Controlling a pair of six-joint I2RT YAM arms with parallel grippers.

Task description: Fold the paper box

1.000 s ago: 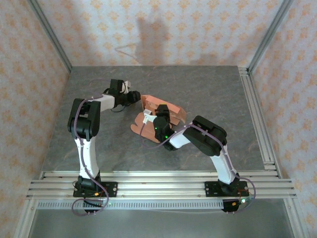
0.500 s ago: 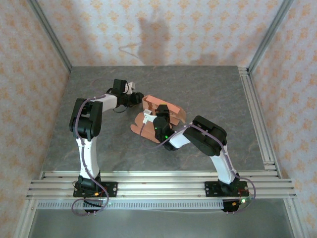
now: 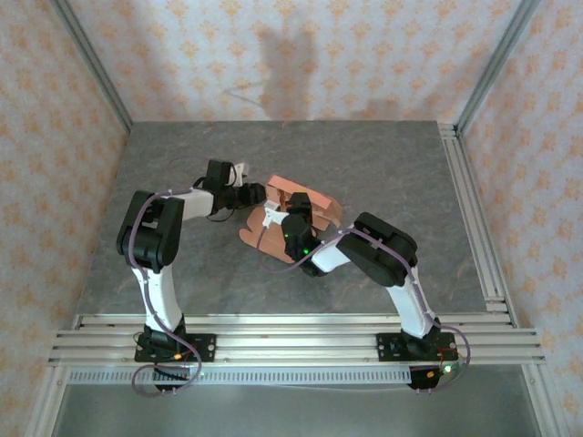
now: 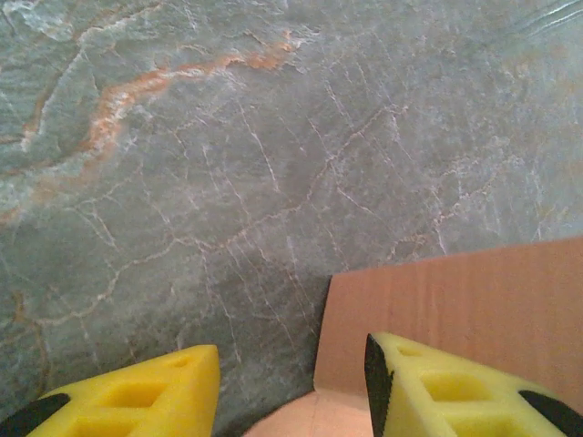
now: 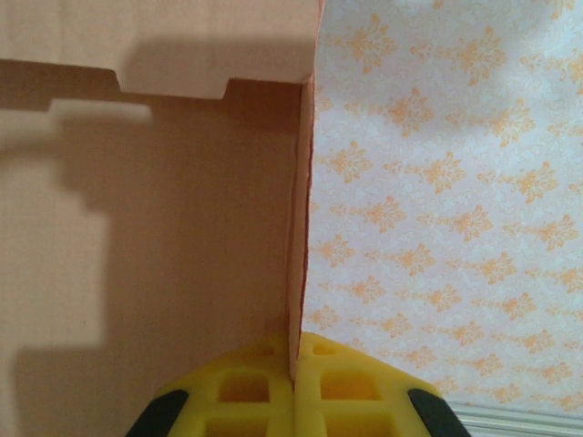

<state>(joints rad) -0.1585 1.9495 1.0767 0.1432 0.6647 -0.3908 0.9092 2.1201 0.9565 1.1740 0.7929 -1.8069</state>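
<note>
One desk point(image 3: 392, 173) carries everything; its top is grey stone pattern with thin pale veins and one orange vein. Three walls point(image 3: 364, 55) stand around it, covered with pale paper that has small orange flower ornaments. Metal rails point(image 3: 291, 339) with grooves run along the near edge. Two arms are bolted there, the left arm point(image 3: 148, 246) and the right arm point(image 3: 387, 250), both white and black with thin cables.

One paper box point(image 3: 305, 196) of salmon-orange thin card lies near the middle of the desk, a little to the left, between the two claws. It is partly folded: some walls stand up, and a rounded flap lies flat at the near left.

The left claw point(image 3: 256, 194) is at the box's left side. It is half wide and holds nothing; a corner of the card is between its yellow fingers point(image 4: 137, 391).

The right claw point(image 5: 293, 350) is closed and pinches one upright card wall, which has a matt surface and a small tab.
</note>
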